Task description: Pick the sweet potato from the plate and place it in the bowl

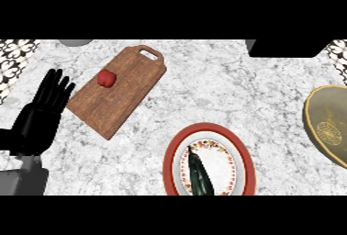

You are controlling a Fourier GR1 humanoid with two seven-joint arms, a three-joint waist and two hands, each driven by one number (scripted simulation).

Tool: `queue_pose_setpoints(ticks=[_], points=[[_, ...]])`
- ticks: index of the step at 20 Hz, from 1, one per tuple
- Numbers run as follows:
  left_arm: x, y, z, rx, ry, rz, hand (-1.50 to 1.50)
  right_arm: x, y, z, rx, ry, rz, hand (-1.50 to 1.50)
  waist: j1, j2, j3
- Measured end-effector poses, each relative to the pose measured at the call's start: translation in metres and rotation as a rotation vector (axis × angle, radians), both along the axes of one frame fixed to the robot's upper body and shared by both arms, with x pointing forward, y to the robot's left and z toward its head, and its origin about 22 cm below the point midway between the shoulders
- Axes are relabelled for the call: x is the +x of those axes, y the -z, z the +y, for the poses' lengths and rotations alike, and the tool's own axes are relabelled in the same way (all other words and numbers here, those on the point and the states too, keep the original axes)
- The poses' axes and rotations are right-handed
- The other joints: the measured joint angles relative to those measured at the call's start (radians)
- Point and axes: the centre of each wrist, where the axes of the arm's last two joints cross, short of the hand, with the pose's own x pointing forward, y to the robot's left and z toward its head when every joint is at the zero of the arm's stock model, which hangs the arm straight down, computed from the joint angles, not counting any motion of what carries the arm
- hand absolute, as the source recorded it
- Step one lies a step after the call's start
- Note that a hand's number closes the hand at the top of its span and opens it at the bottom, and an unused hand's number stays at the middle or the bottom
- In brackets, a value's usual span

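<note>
On the marble counter [203,87] we take the red-rimmed plate [177,151] as our landmark; it sits at the lower middle of the head view, its white centre ringed with a floral band. Lying on that plate, left of its centre, is a long dark green object [200,176], slender and pointed at its upper end; it is the only thing on the plate, and we cannot tell from its colour and shape that it is a sweet potato. To the right of the plate, well apart and partly cut by the view's edge, stands an olive-yellow bowl [328,124] with a pale pattern inside. Up and to the left of the plate lies a wooden cutting board [129,96], set at a slant with its handle hole toward the top, and a small red piece of food [106,78] rests on the board's left part. Further left of the plate, beyond the board, our left hand [41,117] shows with fingers straight and pointing up, released and holding nothing, resting near the view's left edge. Our right hand does not show
</note>
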Motion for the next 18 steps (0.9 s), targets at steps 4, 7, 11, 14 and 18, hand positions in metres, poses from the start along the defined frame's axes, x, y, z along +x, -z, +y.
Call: queue_pose_setpoints(ticks=[4, 7, 11, 14, 18], points=[[0.003, 0.0, -0.005, -0.003, 0.005, 0.003, 0.0, 0.025, 0.021, -0.025, 0.02, 0.01, -0.001, 1.5, 0.009, 0.002, 0.0], [0.002, 0.0, -0.003, 0.002, 0.009, 0.0, 0.0, 0.049, 0.033, -0.035, 0.01, 0.016, 0.024, 1.5, 0.018, 0.003, 0.0], [0.005, -0.001, -0.006, 0.004, 0.017, -0.004, 0.0, 0.072, 0.053, -0.044, 0.001, 0.025, 0.119, 1.5, 0.027, 0.007, 0.001], [0.007, 0.003, -0.009, 0.0, 0.029, -0.006, 0.0, 0.083, 0.071, -0.05, 0.049, 0.068, 0.19, 1.5, 0.032, 0.01, 0.001], [0.012, 0.002, -0.006, -0.004, 0.036, -0.008, 0.0, 0.096, 0.089, -0.052, 0.141, 0.047, 0.29, -1.5, 0.037, 0.012, 0.002]])
